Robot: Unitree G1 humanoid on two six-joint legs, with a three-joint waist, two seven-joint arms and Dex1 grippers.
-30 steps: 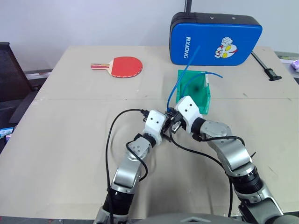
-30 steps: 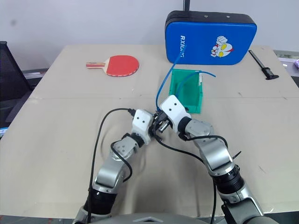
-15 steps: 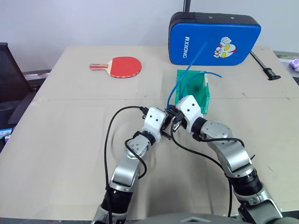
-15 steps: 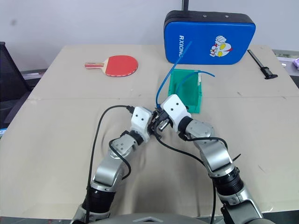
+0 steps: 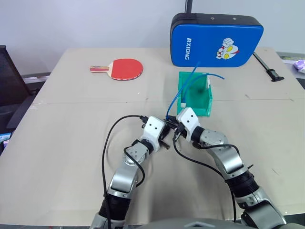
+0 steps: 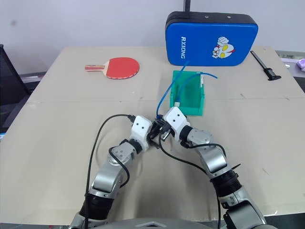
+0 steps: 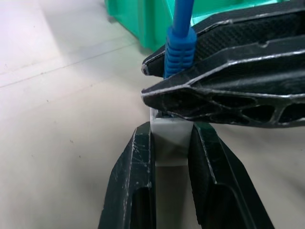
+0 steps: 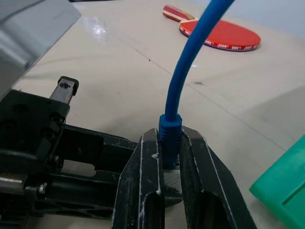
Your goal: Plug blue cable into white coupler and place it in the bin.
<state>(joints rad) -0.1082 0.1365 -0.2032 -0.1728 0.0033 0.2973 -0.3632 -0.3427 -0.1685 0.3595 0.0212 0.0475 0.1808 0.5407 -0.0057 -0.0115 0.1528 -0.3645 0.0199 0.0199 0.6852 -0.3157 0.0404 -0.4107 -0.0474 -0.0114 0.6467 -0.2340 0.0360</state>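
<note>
Left gripper [image 7: 170, 157] clamped on coupler [image 7: 170, 137], right gripper [image 8: 170, 164] clamped on cable [image 8: 190, 71] boot, both meeting low over table [image 5: 71, 143] just short of bin [image 5: 195, 100]. Likely risks: plug skewed against socket, jamming or slipping from pinch; trailing cable snagging the bin wall. Open tabletop to left and near side; bin and blue case [image 5: 217, 40] crowd the far side.

arms: silver segments, black joints; housings: white, boxy; cables: black, looping; jaws: black, ribbed
</note>
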